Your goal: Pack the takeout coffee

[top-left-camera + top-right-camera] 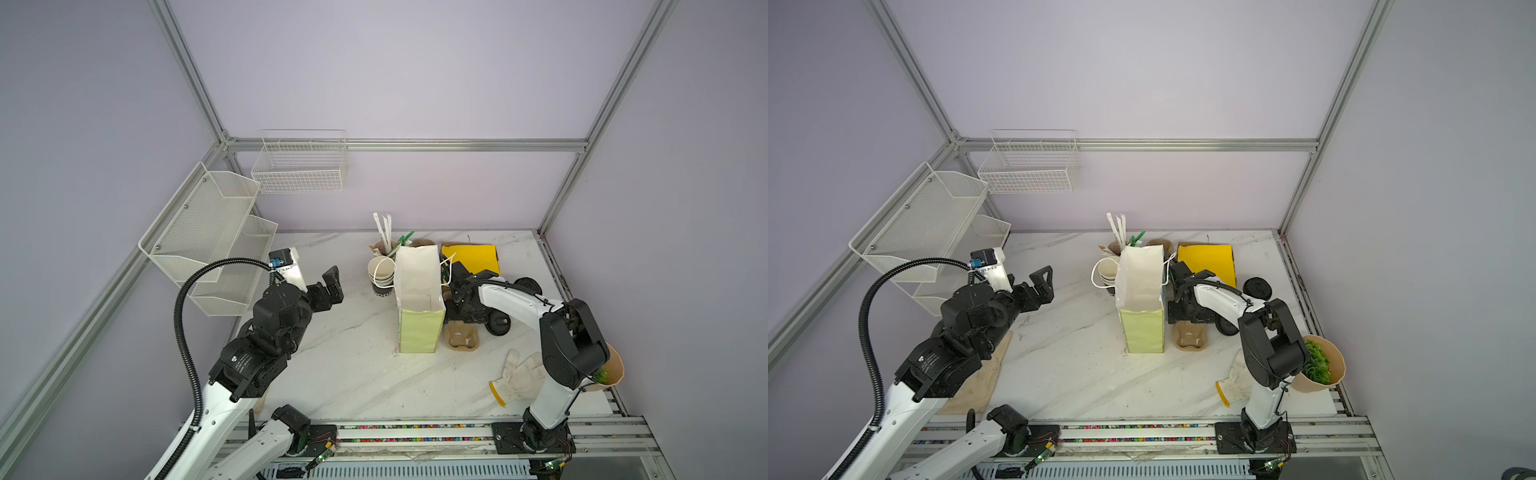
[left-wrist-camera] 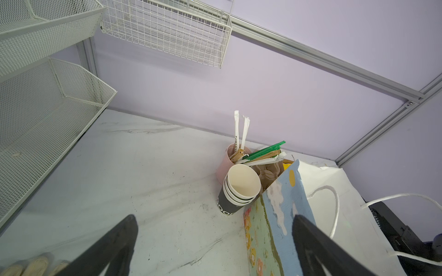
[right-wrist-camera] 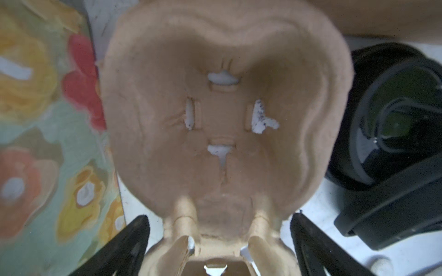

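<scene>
While left gripper point(image 1: 329, 286) hangs wide open and empty, left of the paper bag point(image 1: 417, 332), right gripper point(image 3: 220, 216) is spread wide too. It grips nothing, jaws straddling one end of the pulp cup carrier point(image 3: 227, 114). Takeout coffee point(image 3: 394, 114) sits just beside the carrier, on the side away from the bag.

Robot lab cell, alu frame point(image 1: 415, 144), plain walls point(image 1: 415, 75)

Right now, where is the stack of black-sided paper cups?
In both top views the cup stack stands left of the tall paper bag, in front of the pink straw cup.
</scene>
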Action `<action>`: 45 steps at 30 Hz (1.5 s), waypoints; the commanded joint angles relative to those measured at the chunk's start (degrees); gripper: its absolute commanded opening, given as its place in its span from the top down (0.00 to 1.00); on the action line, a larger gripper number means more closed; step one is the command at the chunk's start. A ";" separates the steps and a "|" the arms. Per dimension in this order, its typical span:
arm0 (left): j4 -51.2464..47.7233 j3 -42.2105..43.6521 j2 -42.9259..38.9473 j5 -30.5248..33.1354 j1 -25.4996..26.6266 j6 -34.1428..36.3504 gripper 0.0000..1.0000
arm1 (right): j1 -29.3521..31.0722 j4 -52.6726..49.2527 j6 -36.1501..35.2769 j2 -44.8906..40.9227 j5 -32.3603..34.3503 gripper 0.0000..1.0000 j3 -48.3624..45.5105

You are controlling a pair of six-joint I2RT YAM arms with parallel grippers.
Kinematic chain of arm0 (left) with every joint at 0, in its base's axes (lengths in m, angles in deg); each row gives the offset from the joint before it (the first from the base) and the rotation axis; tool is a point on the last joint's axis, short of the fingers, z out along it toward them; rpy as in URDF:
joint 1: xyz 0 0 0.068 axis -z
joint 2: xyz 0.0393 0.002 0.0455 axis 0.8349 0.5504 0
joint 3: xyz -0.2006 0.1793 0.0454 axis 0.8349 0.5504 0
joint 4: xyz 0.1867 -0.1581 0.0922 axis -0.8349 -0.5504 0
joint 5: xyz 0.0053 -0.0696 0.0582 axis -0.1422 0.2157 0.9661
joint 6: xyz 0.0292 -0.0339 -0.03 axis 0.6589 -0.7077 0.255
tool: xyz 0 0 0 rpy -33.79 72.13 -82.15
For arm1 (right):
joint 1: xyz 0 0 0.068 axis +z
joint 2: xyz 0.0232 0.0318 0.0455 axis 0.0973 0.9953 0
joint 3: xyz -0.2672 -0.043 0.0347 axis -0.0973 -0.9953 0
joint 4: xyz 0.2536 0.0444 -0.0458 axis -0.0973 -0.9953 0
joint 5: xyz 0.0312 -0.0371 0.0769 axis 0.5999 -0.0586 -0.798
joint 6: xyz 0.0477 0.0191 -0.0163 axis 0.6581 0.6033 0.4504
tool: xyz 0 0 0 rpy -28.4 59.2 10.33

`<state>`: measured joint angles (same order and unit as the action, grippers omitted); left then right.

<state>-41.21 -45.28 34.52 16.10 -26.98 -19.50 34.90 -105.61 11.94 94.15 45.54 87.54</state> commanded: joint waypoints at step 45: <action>-6.54 15.12 -0.69 -16.48 -0.72 -18.03 0.01 | -0.57 -5.96 3.37 -15.70 5.84 0.21 1.99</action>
<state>-47.07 -33.91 34.61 4.60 -27.35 -32.46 34.71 -107.69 14.67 80.58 48.41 87.61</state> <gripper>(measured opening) 0.994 0.796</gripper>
